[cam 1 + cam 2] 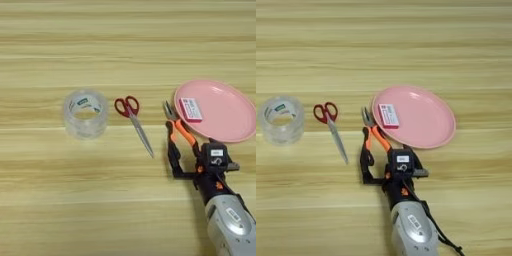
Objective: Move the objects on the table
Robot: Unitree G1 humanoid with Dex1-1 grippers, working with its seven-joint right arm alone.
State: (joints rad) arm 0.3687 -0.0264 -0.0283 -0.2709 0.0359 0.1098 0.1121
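Orange-and-black-handled pliers (pixel 175 125) lie on the table (pixel 100 200) just left of the shallow pink plate (pixel 225 112), jaws pointing away from me. A small pink-and-white rectangular piece (pixel 191 110) rests on the plate's left part. My right gripper (pixel 183 145) comes in from the lower right and is open. One black finger (pixel 173 157) stands left of the pliers' handles and the other lies to their right, under the gripper body. The clear tape roll (pixel 86 113) stands at the left.
Red-handled scissors (pixel 133 122) lie between the tape roll and the pliers, blades pointing toward me. My silver forearm (pixel 230 225) covers the lower right corner. Bare wood stretches across the far third and the near left.
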